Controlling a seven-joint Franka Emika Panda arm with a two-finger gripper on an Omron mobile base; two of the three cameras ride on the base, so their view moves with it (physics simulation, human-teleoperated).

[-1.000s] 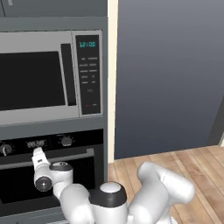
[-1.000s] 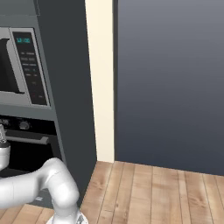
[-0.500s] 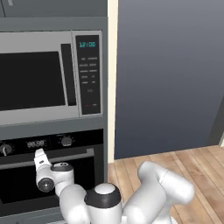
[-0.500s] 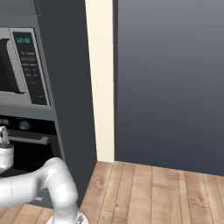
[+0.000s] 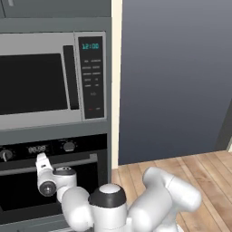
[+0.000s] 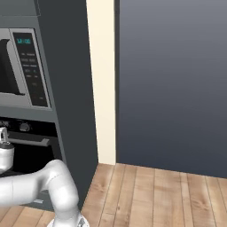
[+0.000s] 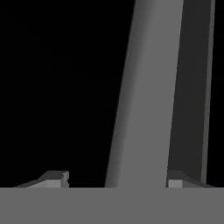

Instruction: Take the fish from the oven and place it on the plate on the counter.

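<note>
Microwave (image 5: 47, 81) sits in the cabinet column directly above the oven (image 5: 27, 195). Microwave keypad panel (image 5: 92, 77) is at its right side, clock display at the panel's top. Oven control strip, with knob (image 5: 69, 146) and display (image 5: 37, 148), lies between the microwave and the oven door. Oven bar handle (image 5: 72, 162) runs across the door top, just below the controls.

Gripper (image 7: 117, 180) is at the handle; in the hand view the bar (image 7: 144, 96) passes between the two fingertips, nearer the right one.

Right of the column stands a narrow wall strip (image 6: 103, 84), then a tall panel (image 6: 173, 80). Wood floor (image 6: 150, 195) lies before both.
</note>
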